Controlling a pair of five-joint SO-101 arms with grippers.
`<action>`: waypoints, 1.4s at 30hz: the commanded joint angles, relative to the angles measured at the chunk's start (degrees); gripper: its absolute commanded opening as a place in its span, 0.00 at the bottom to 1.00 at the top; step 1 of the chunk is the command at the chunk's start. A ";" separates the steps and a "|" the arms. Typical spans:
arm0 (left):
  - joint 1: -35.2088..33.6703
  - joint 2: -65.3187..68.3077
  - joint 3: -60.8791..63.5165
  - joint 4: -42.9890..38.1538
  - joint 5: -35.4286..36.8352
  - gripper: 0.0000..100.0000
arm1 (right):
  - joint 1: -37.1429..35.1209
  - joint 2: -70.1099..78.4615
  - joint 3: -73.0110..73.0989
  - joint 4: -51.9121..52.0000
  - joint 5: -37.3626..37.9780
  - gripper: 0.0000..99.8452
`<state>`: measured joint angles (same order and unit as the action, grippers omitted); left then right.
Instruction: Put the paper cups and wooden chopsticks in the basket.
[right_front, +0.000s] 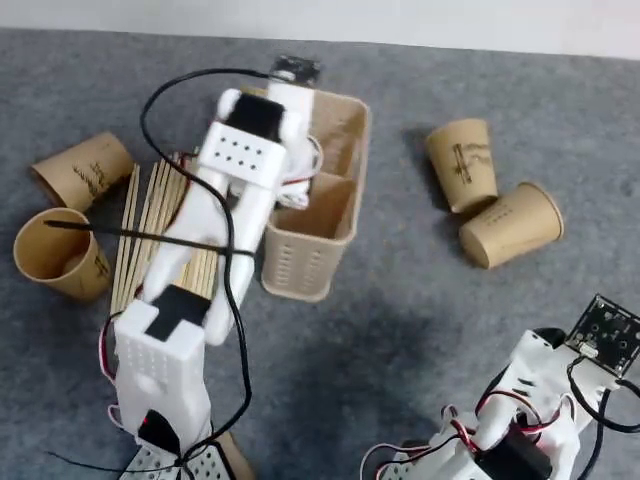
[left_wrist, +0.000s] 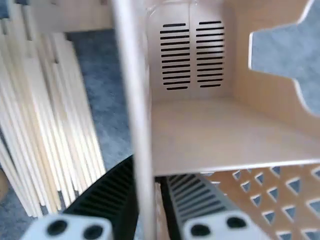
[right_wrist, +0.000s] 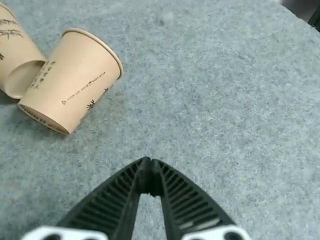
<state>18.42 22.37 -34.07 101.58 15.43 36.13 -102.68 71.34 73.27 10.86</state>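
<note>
Wooden chopsticks (right_front: 135, 210) lie in a loose fan on the grey desk (right_front: 400, 330), just beside the basket (right_front: 300, 265). The left tool (left_wrist: 149, 175) hangs over the basket's open top, closed on the rim of the basket's side wall. Four of the paper cups (right_front: 462, 165) lie on the desk, two on either side of the basket and apart from it. The right tool (right_wrist: 149, 176) has its tips pressed together around nothing, low over bare desk near the right-hand pair. The risk I see is the light basket being tipped or dragged by its rim. In the high view the arm covers the left tool and much of the basket's inside.
</note>
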 joint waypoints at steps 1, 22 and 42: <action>1.45 -7.87 0.84 0.35 0.26 0.08 | -0.57 0.57 -0.22 -0.04 0.53 0.01; -15.34 -29.67 -13.85 0.09 -21.98 0.19 | -4.44 1.98 -0.40 -3.74 5.01 0.06; -49.71 -30.64 4.88 -2.81 -32.18 0.20 | -4.97 100.18 -70.02 -16.04 -0.53 0.14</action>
<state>-30.55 -8.57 -30.90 101.32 -15.08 32.26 -24.79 19.38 58.15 14.73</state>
